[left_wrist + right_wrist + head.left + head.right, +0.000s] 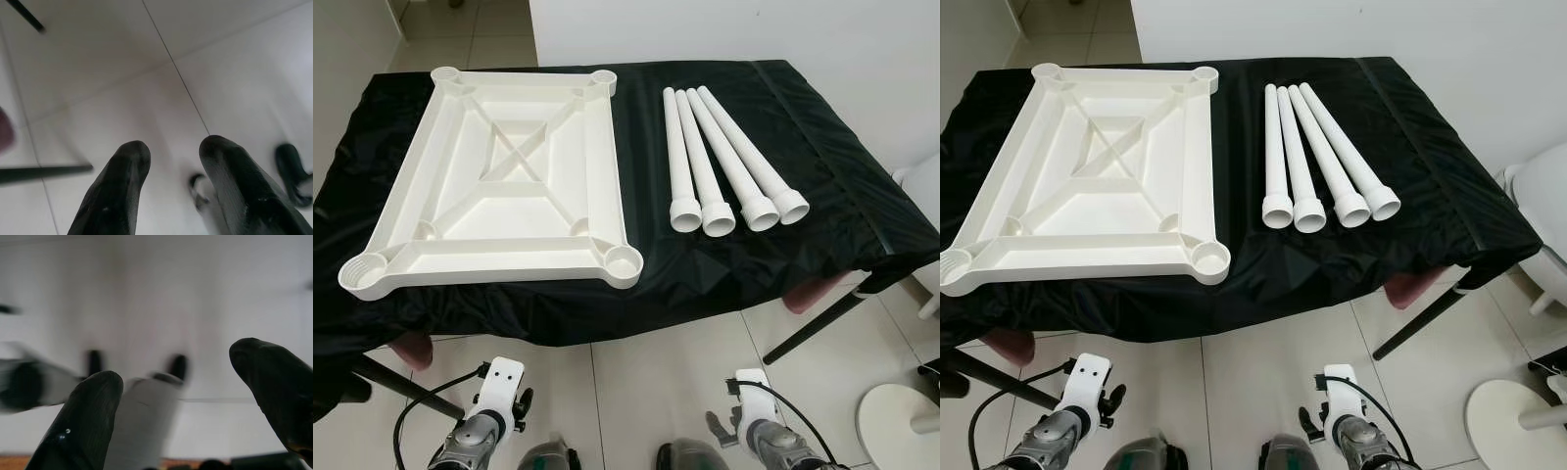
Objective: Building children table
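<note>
An upturned white plastic tabletop with a socket at each corner lies on the left half of the black-covered table. To its right, several white tube legs lie side by side, wide ends toward me. Both silver arms hang low in front of the table, the left arm and the right arm. In the left wrist view my left gripper is open over the tiled floor. My right gripper is also open, with nothing between its fingers.
A black table leg slants out at the front right. A round white base stands on the floor at the right, with a white chair beyond it. A pink shape shows under the table's left edge.
</note>
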`<state>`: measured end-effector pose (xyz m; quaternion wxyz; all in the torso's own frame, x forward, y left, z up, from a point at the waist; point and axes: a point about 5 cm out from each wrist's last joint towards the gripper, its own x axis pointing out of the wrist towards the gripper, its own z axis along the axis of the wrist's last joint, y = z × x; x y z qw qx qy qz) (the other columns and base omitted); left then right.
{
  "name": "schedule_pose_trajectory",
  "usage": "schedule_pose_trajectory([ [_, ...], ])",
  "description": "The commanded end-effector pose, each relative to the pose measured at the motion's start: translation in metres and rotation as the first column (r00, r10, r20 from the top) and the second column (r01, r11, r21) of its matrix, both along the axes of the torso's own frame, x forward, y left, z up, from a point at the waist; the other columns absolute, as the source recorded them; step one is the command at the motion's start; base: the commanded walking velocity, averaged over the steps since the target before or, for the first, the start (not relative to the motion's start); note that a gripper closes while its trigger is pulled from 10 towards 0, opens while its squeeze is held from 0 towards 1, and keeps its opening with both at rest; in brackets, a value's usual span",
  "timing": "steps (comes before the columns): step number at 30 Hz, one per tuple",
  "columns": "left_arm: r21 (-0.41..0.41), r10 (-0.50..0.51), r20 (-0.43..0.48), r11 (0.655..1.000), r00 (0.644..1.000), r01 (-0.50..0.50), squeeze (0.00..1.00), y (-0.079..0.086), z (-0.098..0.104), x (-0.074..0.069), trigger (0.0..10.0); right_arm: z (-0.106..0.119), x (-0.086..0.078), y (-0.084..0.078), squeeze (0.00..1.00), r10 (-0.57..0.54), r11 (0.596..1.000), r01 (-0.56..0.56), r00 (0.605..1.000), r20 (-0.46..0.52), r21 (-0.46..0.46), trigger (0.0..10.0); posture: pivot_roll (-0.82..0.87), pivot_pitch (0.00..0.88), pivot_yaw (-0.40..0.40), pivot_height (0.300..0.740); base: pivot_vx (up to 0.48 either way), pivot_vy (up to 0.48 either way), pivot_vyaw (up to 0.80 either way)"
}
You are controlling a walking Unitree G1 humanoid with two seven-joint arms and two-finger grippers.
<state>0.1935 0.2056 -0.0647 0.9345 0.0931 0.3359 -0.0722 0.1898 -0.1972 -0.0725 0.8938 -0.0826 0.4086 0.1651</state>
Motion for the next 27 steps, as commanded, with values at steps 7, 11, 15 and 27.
schedule_pose_trajectory([
  [7,-0.333,-0.484,0.099,0.807,0.87,0.487,0.0,-0.016,0.021,0.001,10.0,0.021,0.016,-0.001,0.0,0.25,0.947,-0.257,0.966,0.059,0.194,10.0,0.02,0.0,0.019,0.74,0.0,0.0,0.0],
  [11,-0.338,-0.632,0.17,0.683,0.756,0.647,0.0,-0.011,0.044,0.006,10.0,0.038,0.026,-0.009,0.0,0.376,0.879,-0.393,0.92,0.114,0.27,10.0,0.02,0.0,0.018,0.74,0.0,0.0,0.0],
  [15,-0.287,-0.735,0.203,0.587,0.647,0.757,0.0,-0.009,0.073,0.006,10.0,0.058,0.037,-0.015,0.0,0.508,0.781,-0.537,0.843,0.176,0.319,10.0,0.02,0.0,0.021,0.74,0.0,0.0,0.0],
  [27,-0.281,-0.854,0.325,0.322,0.406,0.904,0.0,-0.033,0.153,0.004,10.0,0.161,0.078,-0.005,0.0,0.645,0.474,-0.799,0.601,0.472,0.37,10.0,0.03,0.0,0.022,0.74,0.0,0.0,0.0],
])
